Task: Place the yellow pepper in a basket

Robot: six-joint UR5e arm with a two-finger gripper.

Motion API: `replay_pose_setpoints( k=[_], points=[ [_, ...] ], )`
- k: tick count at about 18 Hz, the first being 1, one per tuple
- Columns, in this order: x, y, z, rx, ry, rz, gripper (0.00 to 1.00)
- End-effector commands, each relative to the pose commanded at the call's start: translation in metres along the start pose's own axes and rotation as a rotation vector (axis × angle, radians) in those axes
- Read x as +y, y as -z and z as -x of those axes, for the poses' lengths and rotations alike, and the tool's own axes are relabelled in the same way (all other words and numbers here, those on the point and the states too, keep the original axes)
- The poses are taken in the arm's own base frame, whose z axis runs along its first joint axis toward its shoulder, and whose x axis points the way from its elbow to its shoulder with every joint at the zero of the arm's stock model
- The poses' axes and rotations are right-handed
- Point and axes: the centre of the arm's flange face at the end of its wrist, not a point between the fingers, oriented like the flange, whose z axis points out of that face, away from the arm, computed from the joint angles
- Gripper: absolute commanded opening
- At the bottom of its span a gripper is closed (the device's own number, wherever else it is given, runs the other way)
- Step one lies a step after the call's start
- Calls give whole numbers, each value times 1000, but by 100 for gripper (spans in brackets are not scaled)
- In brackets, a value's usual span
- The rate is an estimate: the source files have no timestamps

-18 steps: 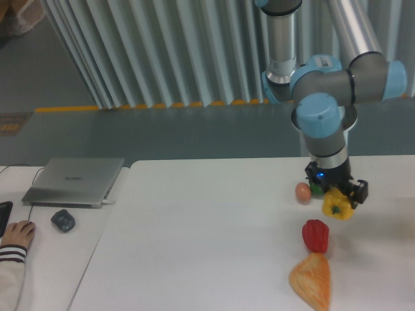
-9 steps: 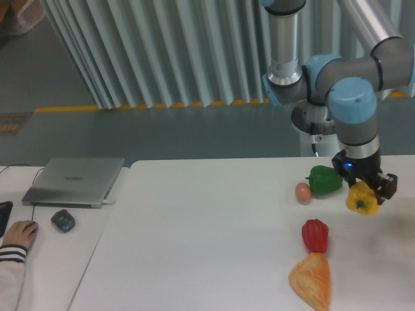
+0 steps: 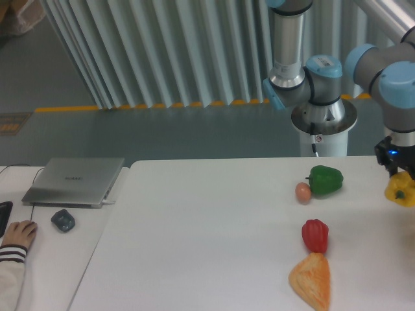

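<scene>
- At the far left edge, a person's hand (image 3: 17,232) in a striped cuff rests on the side desk, next to the corner of a dark device (image 3: 4,216).
- Just right of it lies a dark computer mouse (image 3: 63,220), and behind that a closed silver laptop (image 3: 74,181).
- The white table (image 3: 194,240) takes up the middle and right of the view.
- Toward its right half, a small orange-brown egg-like thing (image 3: 303,192) sits touching or just beside the green pepper (image 3: 325,180).
- Nearer the camera, the red pepper (image 3: 315,235) stands apart from those two, with an orange bread-like item (image 3: 310,280) just below it at the bottom edge.
- Behind the table rises the arm's base column (image 3: 322,116).
- At the right edge, the gripper (image 3: 403,188) hangs above the table and is cut off by the frame; it appears to be clamped on the yellow pepper (image 3: 401,190), though the fingers themselves are hard to make out here.
- The yellow pepper hangs above the table surface, well right of the green pepper.
</scene>
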Motion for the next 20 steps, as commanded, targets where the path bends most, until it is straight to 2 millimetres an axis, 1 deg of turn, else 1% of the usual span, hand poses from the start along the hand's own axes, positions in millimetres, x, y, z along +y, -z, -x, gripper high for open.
replay_pose_setpoints(
  k=[3,4,6,8,10,11,12,14,18,20],
  points=[
    [12,6,12,-46,31,-11,35],
    [20,5,18,-55,50,-14,35],
    [36,0,29,-64,81,-14,35],
    [44,-3,39,-94,91,-21,35],
    [47,-12,50,-114,89,-22,35],
    [52,-12,55,-124,100,-24,35],
    [58,-17,60,-118,110,-22,35],
    [57,-21,63,-126,108,-22,35],
    [55,-39,67,-106,114,-14,38],
    [68,-44,71,-97,128,-1,39]
  ],
)
